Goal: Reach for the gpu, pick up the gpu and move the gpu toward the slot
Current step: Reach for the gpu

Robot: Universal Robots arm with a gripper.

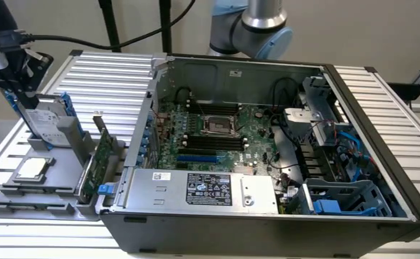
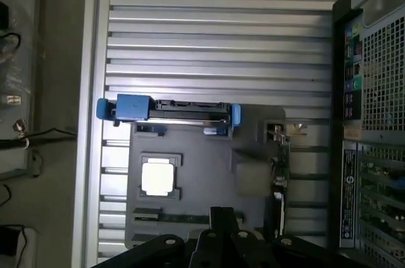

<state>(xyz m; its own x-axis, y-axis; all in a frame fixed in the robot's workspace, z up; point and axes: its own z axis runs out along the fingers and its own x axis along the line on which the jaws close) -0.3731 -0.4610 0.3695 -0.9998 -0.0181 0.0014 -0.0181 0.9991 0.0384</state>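
- Gpu (image 1: 103, 156): green board speckled with small components and a silver end bracket. Edge-on in the wrist view it reads dark.
- Hard drive (image 1: 46, 127): grey body, white label, blue frame.
- Chip (image 1: 33, 168): bright silver square.
- Holder (image 1: 44, 208): plain mid-grey.
- Tabletop (image 1: 109, 70): silver, ribbed in parallel stripes of light and shadow.
- Case (image 1: 267, 232): dark grey to black outside, pale grey inside. Its rear panel (image 2: 383, 71) is perforated in a fine dot grid.
- Motherboard (image 1: 228, 127): green, with black slots and one blue slot (image 1: 199, 159).
- Power supply (image 1: 195, 189): silver, with a black label printed in white.
- Drive cage (image 1: 339, 199): grey, with blue latches.
- Arm (image 1: 260, 24): silver with pale blue caps.
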